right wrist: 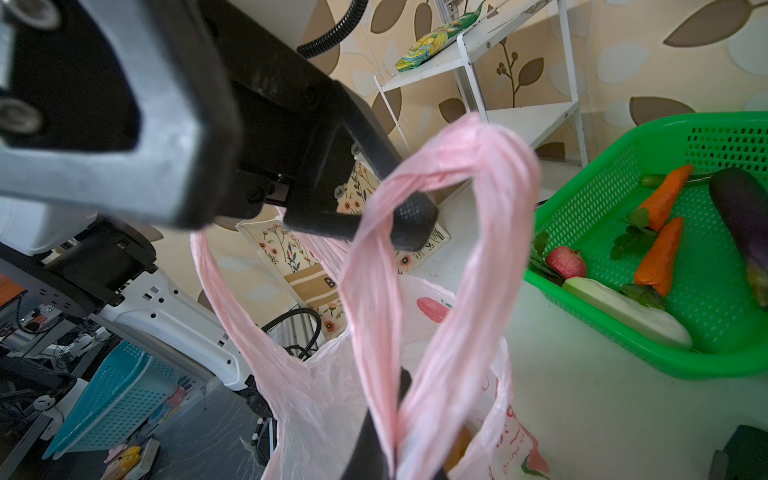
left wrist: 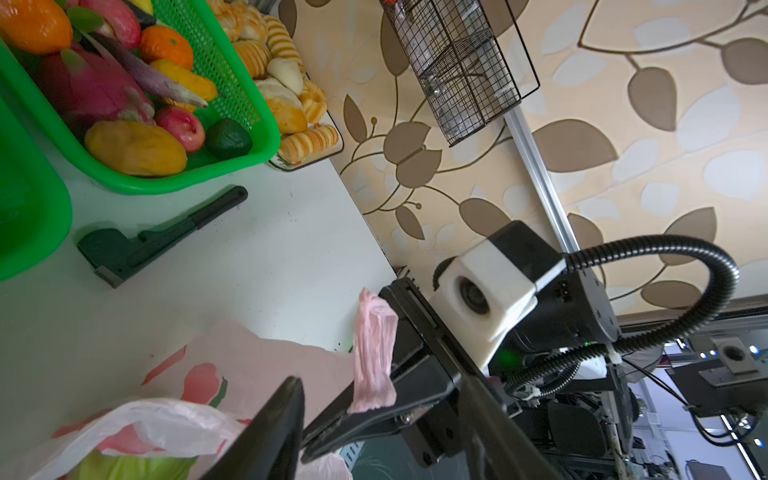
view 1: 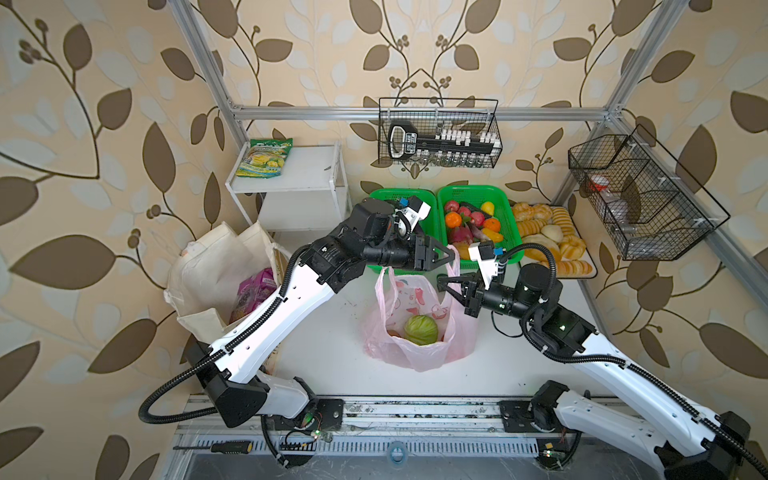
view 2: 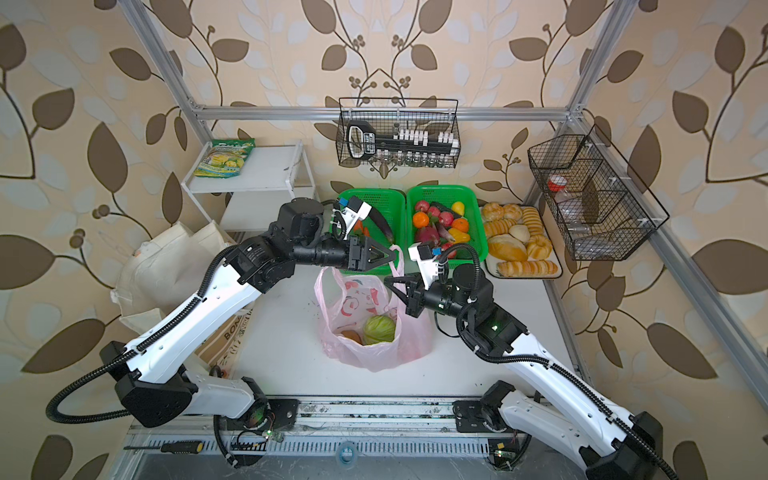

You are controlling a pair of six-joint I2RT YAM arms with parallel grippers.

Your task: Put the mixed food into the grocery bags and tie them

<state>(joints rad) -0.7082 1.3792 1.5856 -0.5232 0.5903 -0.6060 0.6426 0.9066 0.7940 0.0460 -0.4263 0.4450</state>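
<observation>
Pink plastic bag (view 1: 419, 357) stands mid-table, mouth open, both twisted handles raised at its far side; inside, green cabbage (view 1: 421, 329) beside a brown potato (view 2: 352, 336), partly hidden; cream canvas tote (view 1: 208, 270) slumped at the table's left edge, purple packet (view 1: 254, 291) within.

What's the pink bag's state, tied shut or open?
Open. The pink bag gapes in both top views, the cabbage showing inside; its two handles are not knotted together.
</observation>
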